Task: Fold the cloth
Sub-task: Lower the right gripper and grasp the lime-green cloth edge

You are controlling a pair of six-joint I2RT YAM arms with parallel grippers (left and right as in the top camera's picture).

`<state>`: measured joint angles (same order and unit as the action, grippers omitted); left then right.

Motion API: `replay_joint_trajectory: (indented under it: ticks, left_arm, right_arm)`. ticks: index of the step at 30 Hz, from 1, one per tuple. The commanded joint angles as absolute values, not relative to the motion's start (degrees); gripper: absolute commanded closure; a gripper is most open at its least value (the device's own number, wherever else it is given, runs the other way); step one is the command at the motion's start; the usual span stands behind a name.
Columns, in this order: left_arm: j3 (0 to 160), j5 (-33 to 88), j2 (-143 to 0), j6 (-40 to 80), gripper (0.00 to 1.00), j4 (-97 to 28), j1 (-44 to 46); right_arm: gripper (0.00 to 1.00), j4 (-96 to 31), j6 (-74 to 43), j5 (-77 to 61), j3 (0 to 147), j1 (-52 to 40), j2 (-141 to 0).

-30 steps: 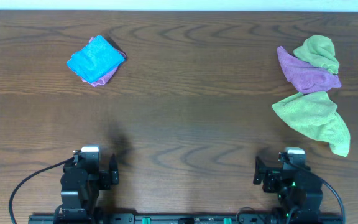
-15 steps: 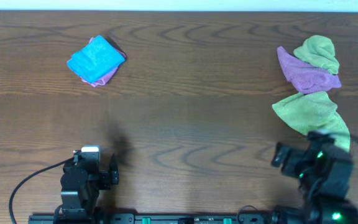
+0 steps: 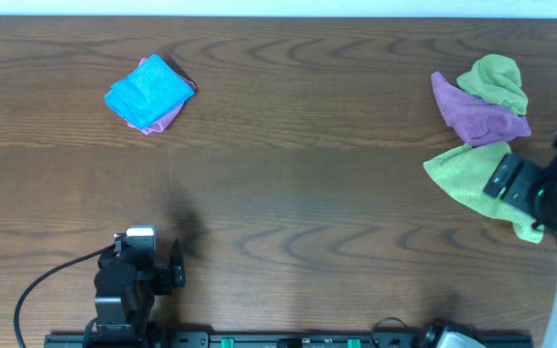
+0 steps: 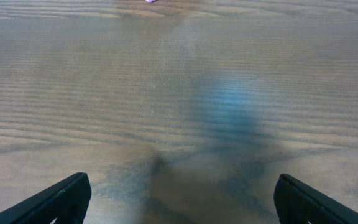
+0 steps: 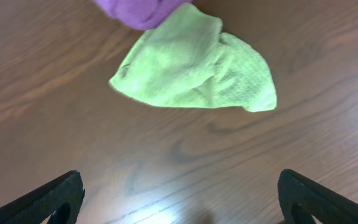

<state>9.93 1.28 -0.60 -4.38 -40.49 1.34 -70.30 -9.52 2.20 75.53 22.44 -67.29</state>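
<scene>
Overhead view: right arm [image 3: 540, 188] above the table's [image 3: 307, 193] right edge, covering part of a crumpled green cloth [image 3: 467, 174]; behind it, touching, a purple cloth [image 3: 477, 116] with a second green cloth [image 3: 499, 79] on top; well apart at far left, a folded blue cloth [image 3: 146, 90] on a pink cloth [image 3: 167, 116]. Right wrist view: right gripper [image 5: 182, 199] released, fingers wide apart over bare wood, short of the green cloth. Left wrist view: left gripper [image 4: 182, 202] likewise released, nothing between its fingers.
</scene>
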Motion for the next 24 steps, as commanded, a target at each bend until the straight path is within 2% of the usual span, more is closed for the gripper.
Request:
replay_joint_trajectory:
  ticks: [1, 9, 24]
  left_arm:
    - [9.17, 0.89, -0.21, -4.73, 0.05, -40.73, 1.52]
    - [9.17, 0.89, -0.21, -4.73, 0.05, -40.73, 1.52]
    - [9.17, 0.89, -0.21, -4.73, 0.05, -40.73, 1.52]
  right_arm:
    - [0.01, -70.59, -10.24, 3.18, 79.02, 25.54, -72.86]
    - [0.01, -67.61, -10.24, 3.18, 79.5, 30.92, -84.88]
    - [0.01, -58.43, -10.26, -0.32, 79.44, 30.92, -97.86]
